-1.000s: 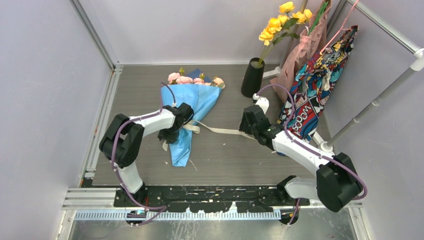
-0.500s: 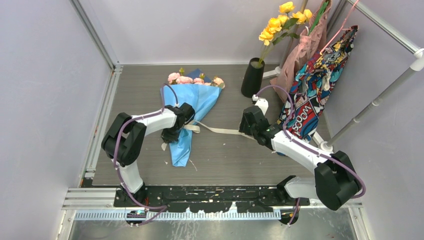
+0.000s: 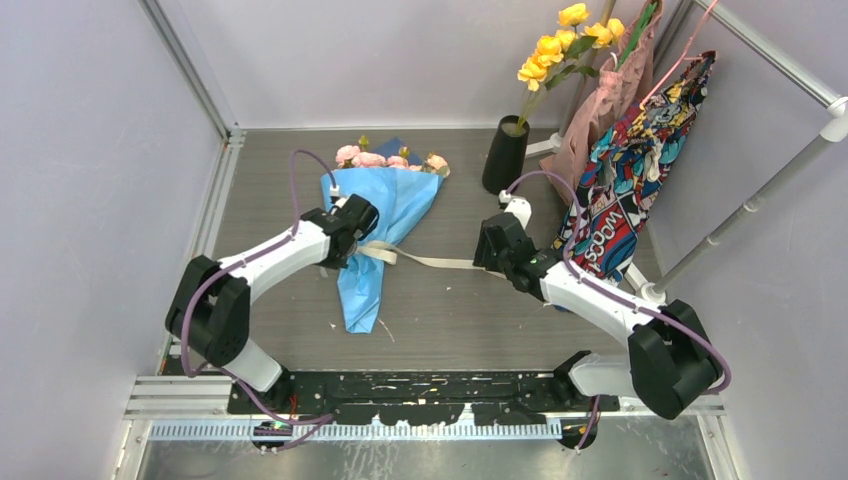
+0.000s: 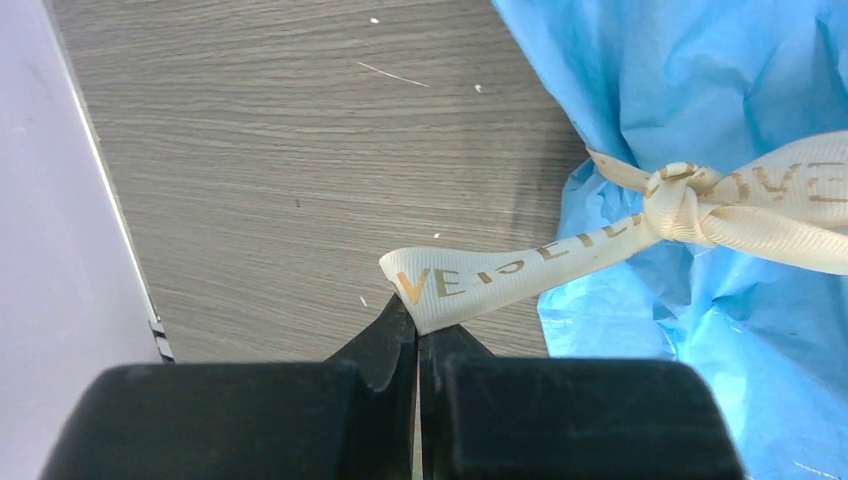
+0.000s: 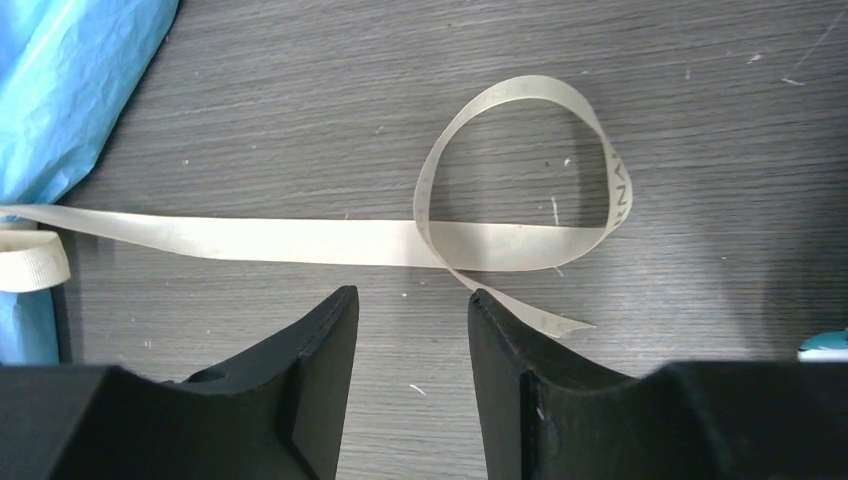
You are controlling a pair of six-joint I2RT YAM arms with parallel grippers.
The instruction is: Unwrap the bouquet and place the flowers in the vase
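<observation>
On the grey wood-grain tabletop (image 3: 450, 320), centre-left: the bouquet (image 3: 385, 215) lies flat in its blue paper cone, tip toward the arm bases, the flowers (image 3: 390, 160) at the far end, pink heads just past the paper's edge.

- Writing: the cream ribbon (image 4: 520, 265) carries gold capitals. "VE" reads clearly at its free end, "OVE" beyond the knot (image 4: 680, 200); the letters between are creased and unclear. The comic-print bag (image 3: 630, 170) at the right shows "WOOS…"; the rest I cannot make out.
- Left tool (image 4: 417, 335): clenched on the ribbon's free end, fingers pressed together, just off the cone's left edge. Knot is tied, paper wrapped.
- Right tool (image 5: 410, 300): jaws parted, grasping nothing. The ribbon's other tail lies on the tabletop just beyond the fingertips, curled into a loop (image 5: 520, 95), its end running close by one finger.
- The vase (image 3: 505, 155): upright, far right of the bouquet, apart from it, holding yellow flowers (image 3: 560, 45).
- Edges and room: bare surface between the cone and the left frame rail (image 3: 205, 230), and near the cone's tip. Right side is tight, with the bag near the right arm.
</observation>
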